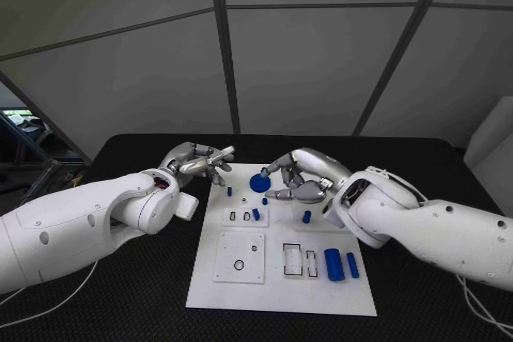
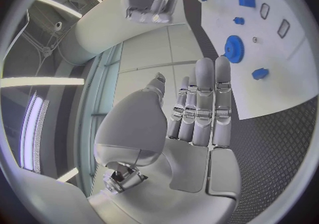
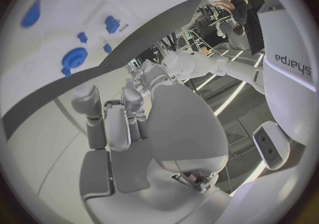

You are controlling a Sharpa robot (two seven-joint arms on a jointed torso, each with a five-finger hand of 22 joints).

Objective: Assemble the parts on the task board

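Fingers [image 1: 287, 180] of right hand [image 1: 305, 180] partly hiding blue gear [image 1: 260, 182], not gripping it

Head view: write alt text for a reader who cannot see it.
Two white robot arms reach over a white task board on a black table, left hand and right hand empty in the air near its far end, where a blue gear lies.

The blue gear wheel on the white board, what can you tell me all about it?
The blue gear is a round wheel with little teeth around its rim and a raised hub in the middle, seen best in the left wrist view. It looks like smooth plastic. It sits at the far end of the task board, between the two hands. The right hand is well above it, not touching it.
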